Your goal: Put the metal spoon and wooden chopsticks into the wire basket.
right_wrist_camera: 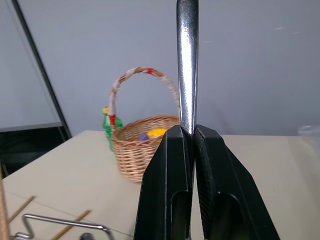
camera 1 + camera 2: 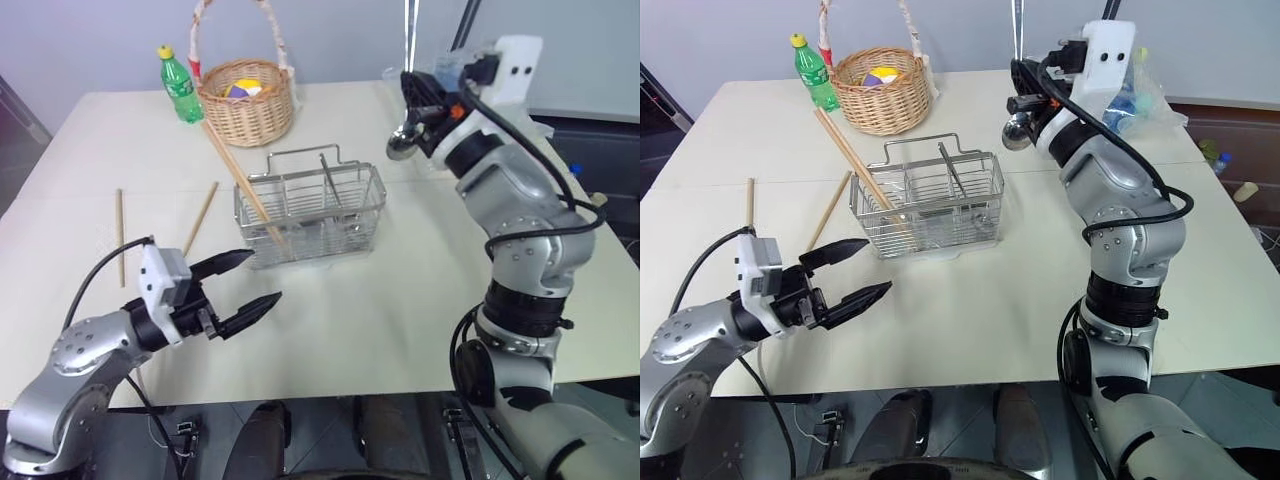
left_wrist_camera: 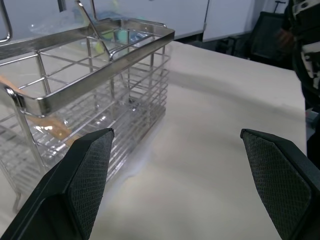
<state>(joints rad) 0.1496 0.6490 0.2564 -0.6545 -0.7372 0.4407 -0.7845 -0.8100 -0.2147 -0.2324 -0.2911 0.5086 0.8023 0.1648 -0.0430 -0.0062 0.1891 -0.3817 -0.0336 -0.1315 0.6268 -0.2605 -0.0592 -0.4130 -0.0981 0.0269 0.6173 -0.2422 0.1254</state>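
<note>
The wire basket point(image 2: 312, 210) stands mid-table, with two wooden chopsticks point(image 2: 240, 178) leaning out of its left end. Two more chopsticks lie flat on the table to its left, one point(image 2: 120, 235) farther out and one point(image 2: 200, 218) nearer the basket. My right gripper point(image 2: 425, 100) hovers to the right of the basket, beyond it and above the table, shut on the metal spoon point(image 2: 402, 145). The spoon's handle point(image 1: 187, 65) points straight up and its bowl hangs below the fingers. My left gripper point(image 2: 245, 285) is open and empty, low over the table in front of the basket's left corner point(image 3: 100, 65).
A round wicker basket point(image 2: 247, 100) with a tall handle and a green bottle point(image 2: 180, 85) stand at the back left. A clear plastic bag point(image 2: 1140, 100) lies at the back right. The table's front edge point(image 2: 330, 395) runs nearer to me than my left gripper.
</note>
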